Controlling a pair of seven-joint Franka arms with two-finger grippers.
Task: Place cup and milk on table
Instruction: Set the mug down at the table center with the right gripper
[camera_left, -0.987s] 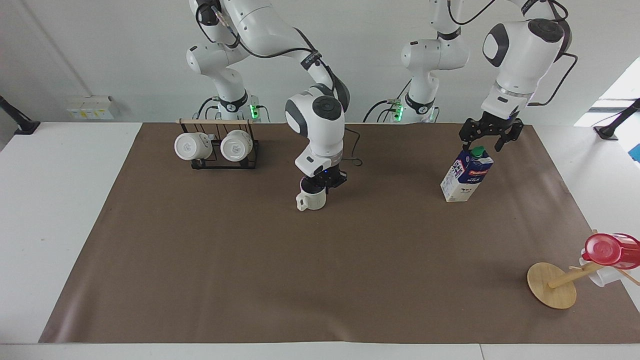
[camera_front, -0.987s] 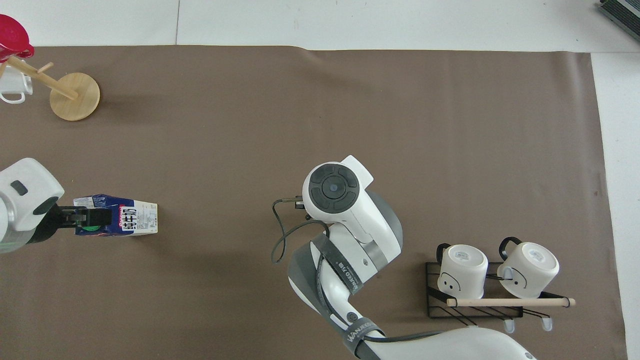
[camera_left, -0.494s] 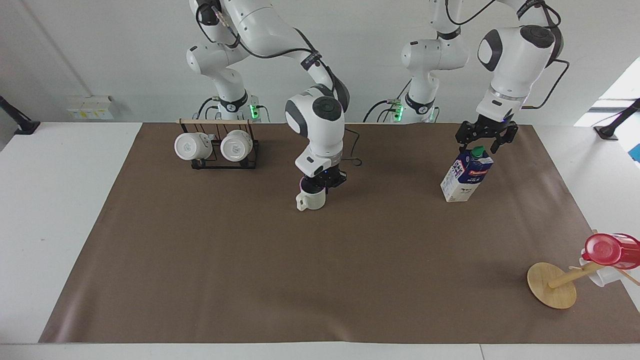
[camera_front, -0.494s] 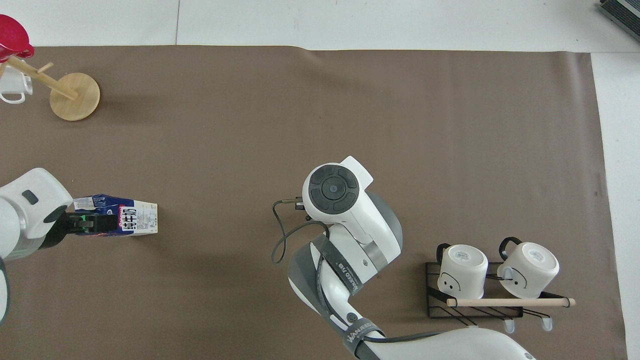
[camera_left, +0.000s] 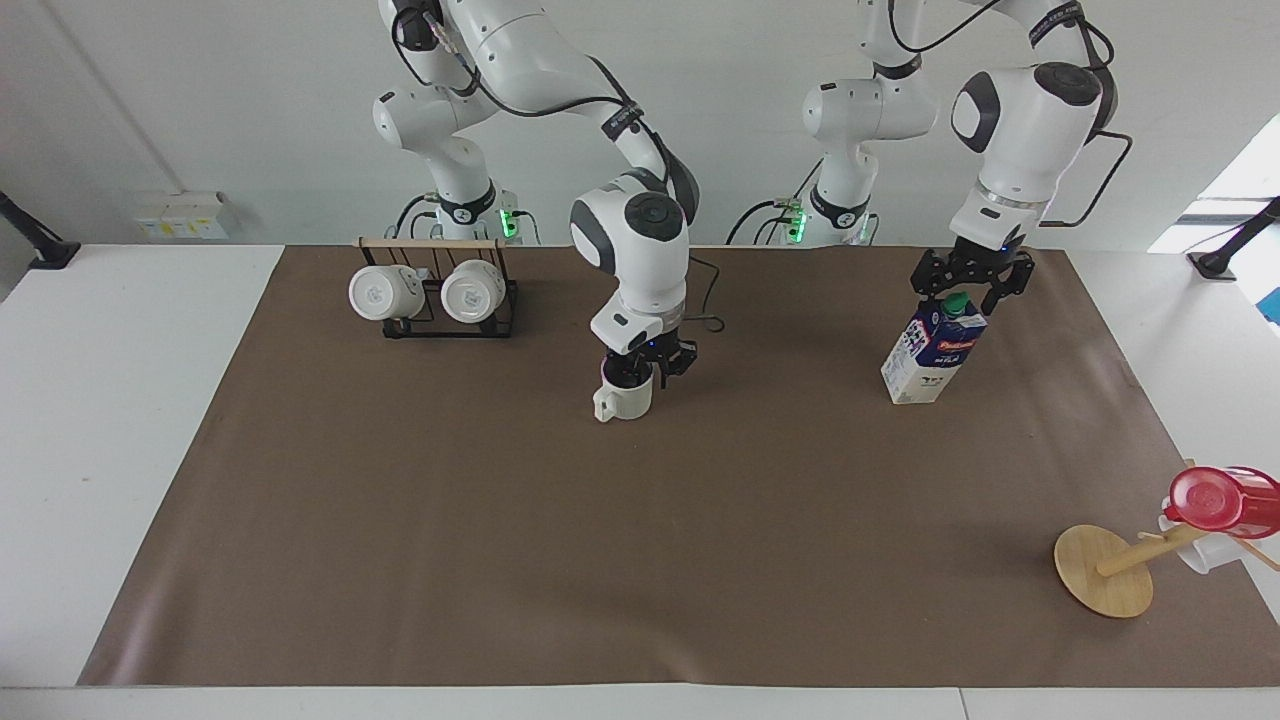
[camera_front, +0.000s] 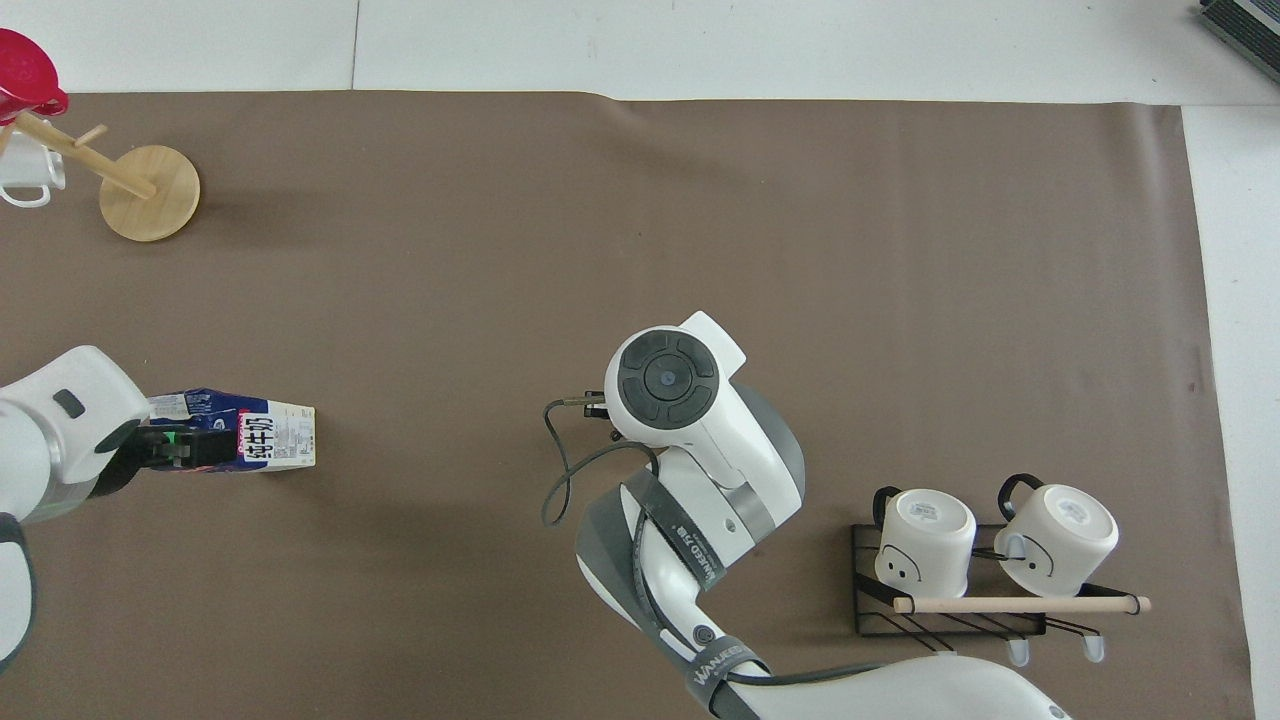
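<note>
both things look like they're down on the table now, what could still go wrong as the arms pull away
1. The right gripper sits at the rim of the cup; lifting off crooked could tip or drag it.
2. The left gripper, open, straddles the green cap of the milk; a sideways retreat could topple the tall carton.

facing camera high, looks toward robots; overhead looks steeply down; both share table (camera_left: 120, 400).

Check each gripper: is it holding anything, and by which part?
Left gripper: nothing; its jaws stand open about the cap of the milk. Right gripper: at the rim of the cup; a hold cannot be told.
</note>
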